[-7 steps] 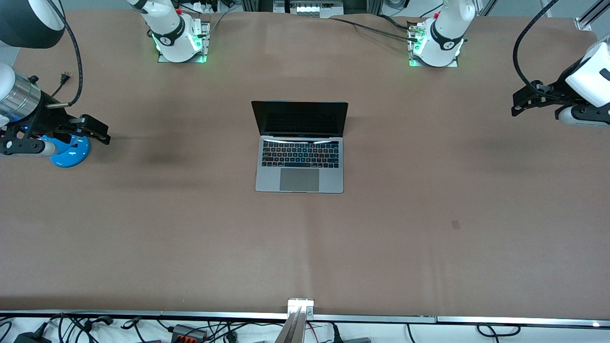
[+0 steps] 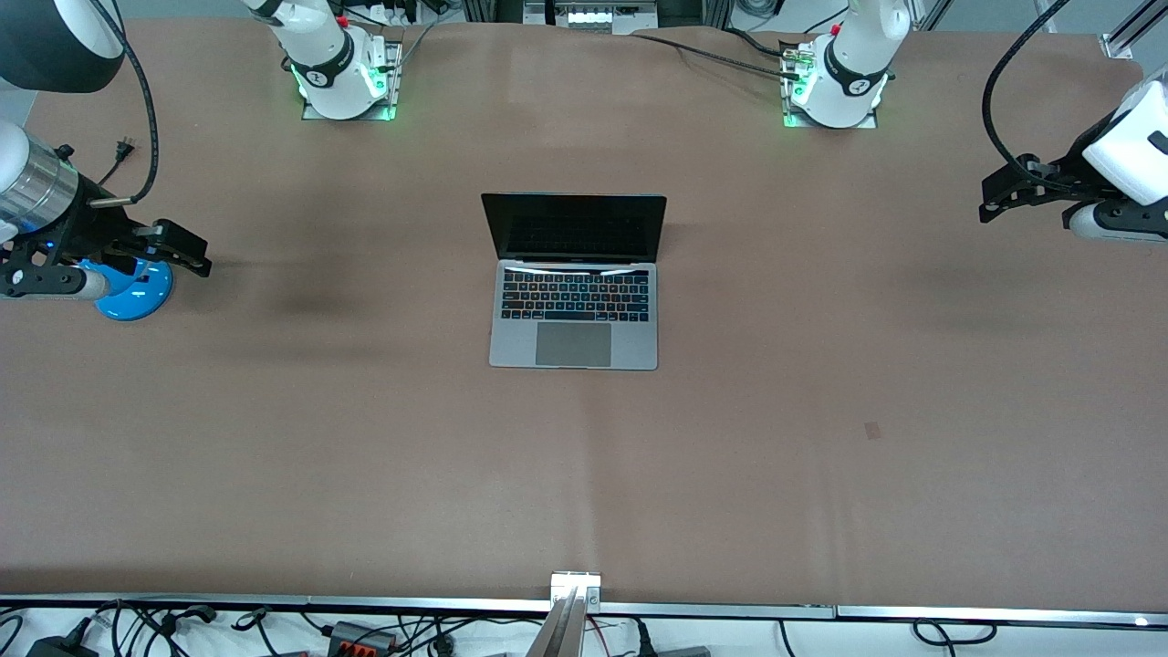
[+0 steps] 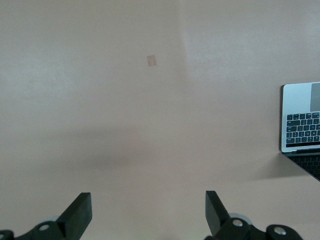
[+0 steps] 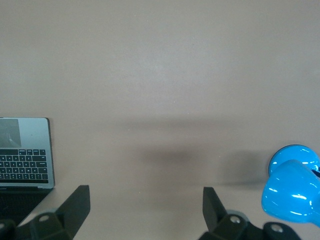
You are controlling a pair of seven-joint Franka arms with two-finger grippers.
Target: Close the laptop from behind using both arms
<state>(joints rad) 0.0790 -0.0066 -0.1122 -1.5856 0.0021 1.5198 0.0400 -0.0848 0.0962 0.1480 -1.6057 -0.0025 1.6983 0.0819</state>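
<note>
Brown matte table covering (image 2: 821, 474) spans the whole scene. At its nine o'clock edge the right arm's black two-finger gripper (image 2: 178, 246) hangs with fingers spread wide, above the table beside a glossy blue round lamp base (image 2: 137, 292). At three o'clock the left arm's black two-finger gripper (image 2: 1008, 192) hangs likewise wide apart, holding nothing. Both white jointed arms wait. Between them, at the table's centre, the slim silver-grey laptop (image 2: 575, 315) sits with its black screen upright, well apart from both grippers.
</note>
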